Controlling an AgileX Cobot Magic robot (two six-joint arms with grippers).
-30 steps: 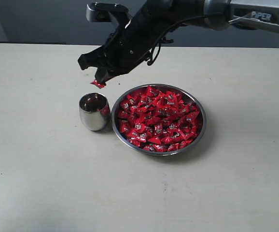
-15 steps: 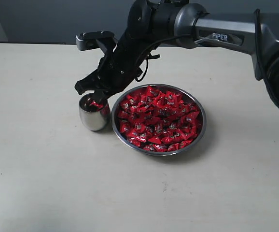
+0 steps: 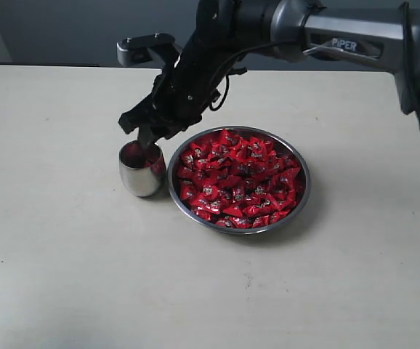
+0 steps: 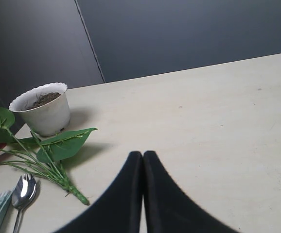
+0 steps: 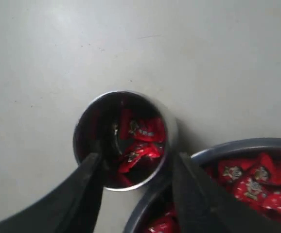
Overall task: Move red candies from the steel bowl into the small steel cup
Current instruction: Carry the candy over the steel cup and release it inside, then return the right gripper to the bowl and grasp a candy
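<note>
Under the matt black pincer, the small rounded steel cup is mirror-polished. Beside it, the wide steel bowl shines, holding glossy red-wrapped candies.

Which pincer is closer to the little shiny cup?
The right one. The right pincer hangs just above the cup, jaws apart. The left pincer is shut, off beside a flowerpot, with the cup nowhere in its view.

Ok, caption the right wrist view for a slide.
Right gripper open over the small steel cup, red candies inside.
</note>
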